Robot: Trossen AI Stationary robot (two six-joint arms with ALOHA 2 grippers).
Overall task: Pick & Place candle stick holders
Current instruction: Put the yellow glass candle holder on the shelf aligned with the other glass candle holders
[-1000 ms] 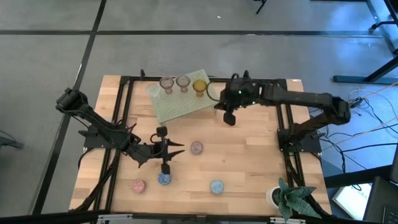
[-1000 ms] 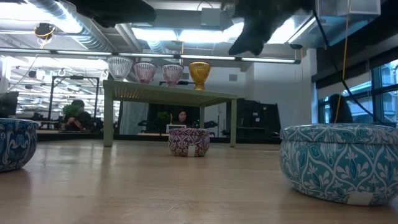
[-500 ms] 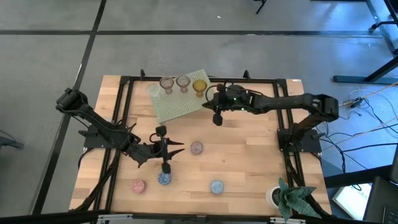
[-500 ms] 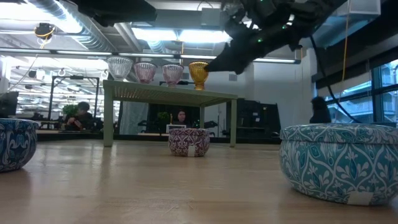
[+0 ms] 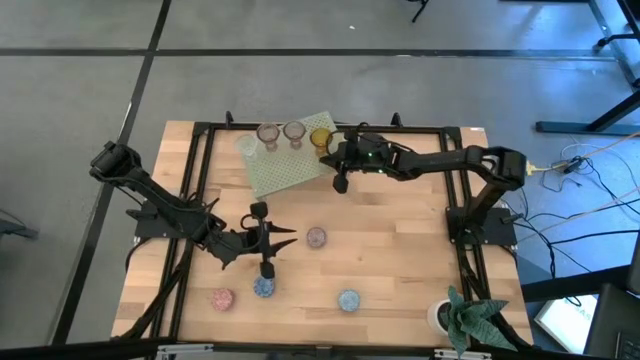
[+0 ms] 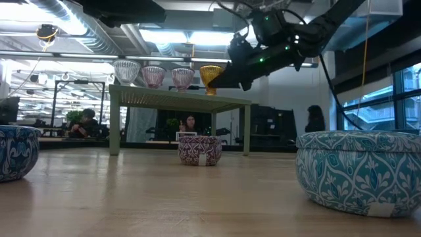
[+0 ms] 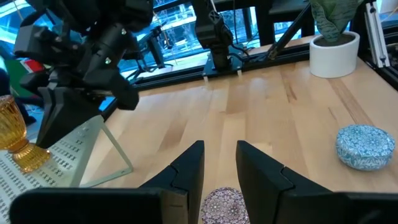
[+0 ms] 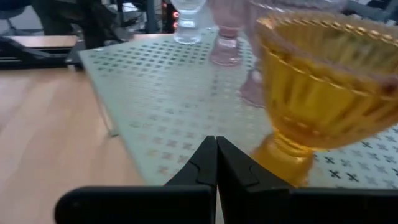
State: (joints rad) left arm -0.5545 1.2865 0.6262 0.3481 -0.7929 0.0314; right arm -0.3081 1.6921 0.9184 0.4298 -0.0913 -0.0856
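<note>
Clenched right claw (image 5: 340,184) nears four stemmed holders (image 5: 293,131) on one rack (image 5: 285,170).

amber cup (image 8: 323,93) — rim cropped, blurred

I work in an open-plan lab: exposed ceiling ducts (image 6: 79,26) overhead, people at workstations (image 6: 82,122) behind my wooden desk (image 5: 400,250).

We see four stemmed holders (image 5: 292,134) in a row on the rack (image 5: 288,165) at the tabletop's (image 5: 400,240) far edge. Four stemless holders (image 5: 316,238) sit nearer us, and the potted plant (image 5: 462,316) occupies the near right corner.
</note>
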